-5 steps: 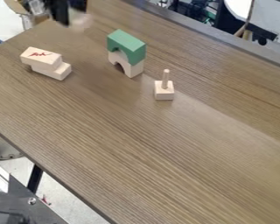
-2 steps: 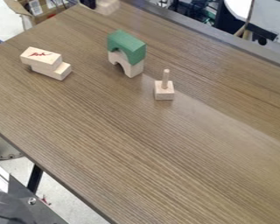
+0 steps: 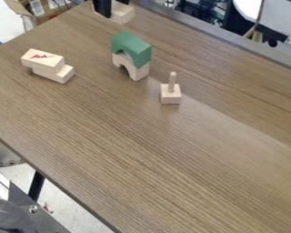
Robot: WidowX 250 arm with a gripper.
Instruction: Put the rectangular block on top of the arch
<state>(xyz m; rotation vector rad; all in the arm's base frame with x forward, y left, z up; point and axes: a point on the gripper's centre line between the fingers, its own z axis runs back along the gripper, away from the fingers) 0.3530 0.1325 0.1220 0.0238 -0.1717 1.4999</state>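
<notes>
At the top edge, left of centre, my gripper [image 3: 114, 8] is shut on a pale rectangular block [image 3: 123, 15]. One black finger stands in front of the block's left part. The block is low over the far part of the table or on it; I cannot tell which. Below and to its right, a green arch [image 3: 133, 44] sits on top of a pale wooden arch [image 3: 139, 73], both upright. The gripper and block are apart from the arches.
Two pale blocks [image 3: 43, 58] lie stacked and offset at the left of the table [image 3: 142, 150]. A small square base with an upright peg [image 3: 170, 95] stands right of the arches. Cardboard boxes are behind the upper left edge.
My gripper and the pale block have moved right from the upper left, up to the top edge, then slightly down and right. The arches, stacked blocks and peg have stayed put.
</notes>
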